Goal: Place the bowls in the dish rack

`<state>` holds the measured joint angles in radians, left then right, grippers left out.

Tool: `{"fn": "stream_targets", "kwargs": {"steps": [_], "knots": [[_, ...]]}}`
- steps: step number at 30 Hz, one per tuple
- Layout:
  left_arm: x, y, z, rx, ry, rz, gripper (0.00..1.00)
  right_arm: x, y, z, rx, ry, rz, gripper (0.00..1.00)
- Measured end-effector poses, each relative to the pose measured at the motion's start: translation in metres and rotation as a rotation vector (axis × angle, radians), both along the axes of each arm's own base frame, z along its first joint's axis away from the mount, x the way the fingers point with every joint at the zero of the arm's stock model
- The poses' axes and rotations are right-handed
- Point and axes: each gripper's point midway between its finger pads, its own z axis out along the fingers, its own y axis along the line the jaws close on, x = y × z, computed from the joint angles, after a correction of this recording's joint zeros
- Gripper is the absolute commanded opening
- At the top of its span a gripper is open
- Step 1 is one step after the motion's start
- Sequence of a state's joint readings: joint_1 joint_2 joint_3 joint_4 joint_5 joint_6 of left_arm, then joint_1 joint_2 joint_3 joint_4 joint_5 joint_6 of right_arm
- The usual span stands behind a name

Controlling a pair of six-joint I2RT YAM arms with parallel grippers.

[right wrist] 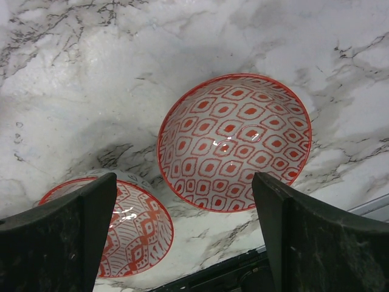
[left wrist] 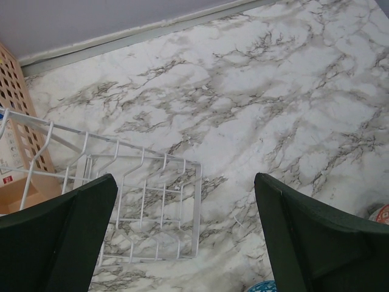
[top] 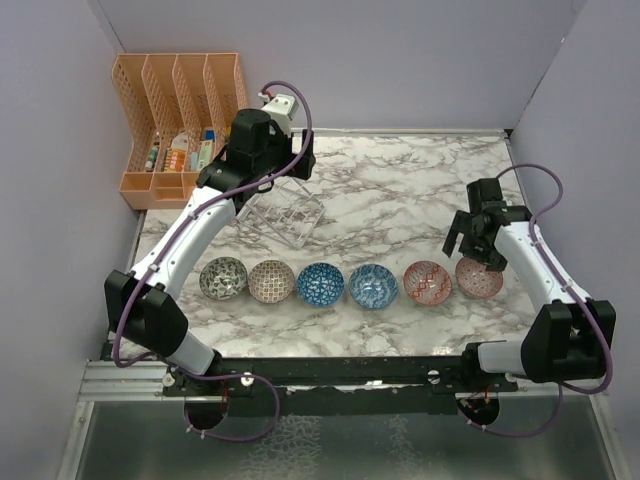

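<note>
Six bowls stand in a row near the table's front: grey-black (top: 223, 278), beige-brown (top: 271, 281), two blue (top: 320, 284) (top: 373, 286) and two red-pink (top: 427, 282) (top: 479, 277). The white dish rack (top: 285, 212) sits behind them and holds no bowl; it also shows in the left wrist view (left wrist: 146, 201). My left gripper (top: 298, 168) (left wrist: 185, 237) is open and empty above the rack's right end. My right gripper (top: 480, 240) (right wrist: 185, 237) is open and empty, hovering over the two red-pink bowls (right wrist: 234, 143) (right wrist: 121, 231).
The orange perforated desk organiser (top: 175, 120) stands at the back left, on the marble top, with small items in it. Grey walls close the left, back and right. The table's front edge and a black rail (right wrist: 243, 274) lie just below the right gripper.
</note>
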<state>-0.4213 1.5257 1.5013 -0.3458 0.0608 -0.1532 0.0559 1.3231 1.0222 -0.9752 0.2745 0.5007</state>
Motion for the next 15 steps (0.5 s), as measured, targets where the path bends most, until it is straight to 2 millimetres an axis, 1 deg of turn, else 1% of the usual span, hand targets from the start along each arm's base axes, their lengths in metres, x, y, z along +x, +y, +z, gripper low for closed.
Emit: {"fn": "stream_targets", "kwargs": {"steps": [2, 5, 10, 14, 15], "knots": [[-0.001, -0.003, 0.0, -0.004, 0.001, -0.018, 0.99, -0.002, -0.001, -0.005, 0.001, 0.007, -0.004, 0.86], [-0.003, -0.006, 0.0, -0.012, 0.004, -0.037, 0.99, -0.002, -0.001, -0.01, 0.009, 0.01, -0.005, 0.76], [-0.007, -0.01, 0.002, -0.021, 0.005, -0.067, 0.99, 0.009, 0.0, -0.019, 0.021, 0.007, -0.009, 0.64], [-0.008, -0.011, 0.002, -0.021, 0.003, -0.078, 0.99, 0.017, 0.001, -0.033, 0.025, 0.029, -0.008, 0.57], [-0.008, -0.012, 0.002, -0.022, 0.004, -0.08, 0.99, 0.018, 0.001, -0.037, 0.026, 0.037, -0.009, 0.53]]}}
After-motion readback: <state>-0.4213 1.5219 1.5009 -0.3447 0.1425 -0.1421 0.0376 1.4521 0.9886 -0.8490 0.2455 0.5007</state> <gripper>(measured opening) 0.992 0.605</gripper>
